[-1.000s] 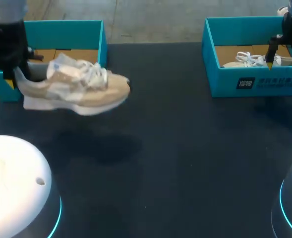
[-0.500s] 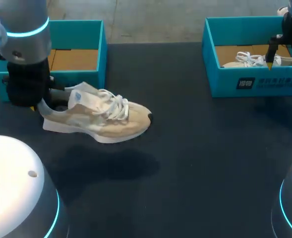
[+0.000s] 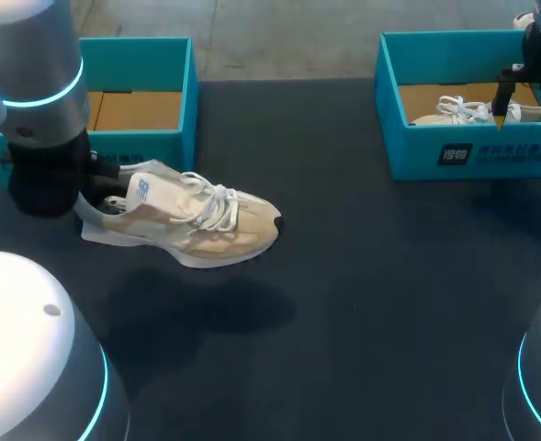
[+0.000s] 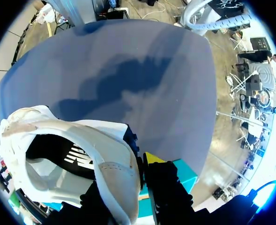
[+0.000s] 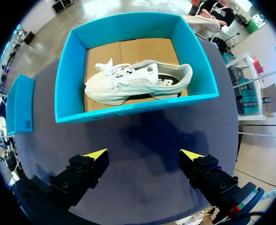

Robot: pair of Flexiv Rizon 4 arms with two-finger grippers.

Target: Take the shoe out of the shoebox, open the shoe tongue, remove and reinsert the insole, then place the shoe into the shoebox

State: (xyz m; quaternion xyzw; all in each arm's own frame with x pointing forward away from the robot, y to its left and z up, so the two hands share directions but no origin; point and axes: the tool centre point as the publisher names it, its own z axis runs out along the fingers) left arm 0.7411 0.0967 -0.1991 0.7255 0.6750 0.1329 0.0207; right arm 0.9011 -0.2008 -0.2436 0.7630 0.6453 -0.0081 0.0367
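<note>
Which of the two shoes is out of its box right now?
The beige shoe, gripped at the heel by the left gripper over the table; the white shoe lies inside the right shoebox.

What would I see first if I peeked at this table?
First, the tan shoe, held up by its heel in the left gripper over the dark table, in front of an empty blue box. Next, the white shoe lying in a second blue box at the far right, with the right gripper open near it.
</note>
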